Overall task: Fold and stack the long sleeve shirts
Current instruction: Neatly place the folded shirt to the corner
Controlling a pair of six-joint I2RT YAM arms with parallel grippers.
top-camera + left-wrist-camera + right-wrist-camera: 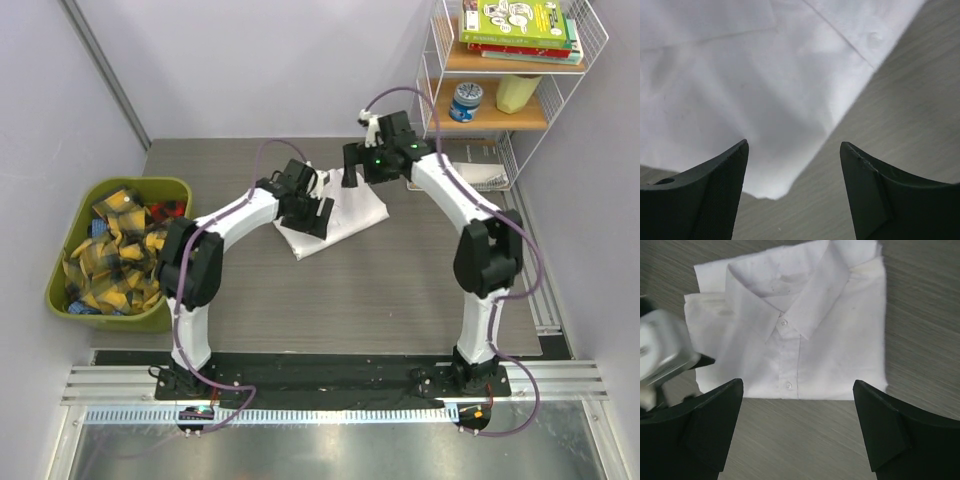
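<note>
Left tool (pixel 794 146) over grey table (pixel 912 100)

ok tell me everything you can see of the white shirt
The white shirt is plain, soft-looking and cotton-like, folded into a rough rectangle and lying flat, front up, on the grey table. Its collar and small white buttons show. The left pincer and right pincer, both open, hang over it; neither visibly grips it.

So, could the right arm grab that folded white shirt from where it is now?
Probably yes. The right gripper hangs open well above the folded white shirt, with nothing between them. The left gripper sits at the shirt's corner and might crowd it.
</note>
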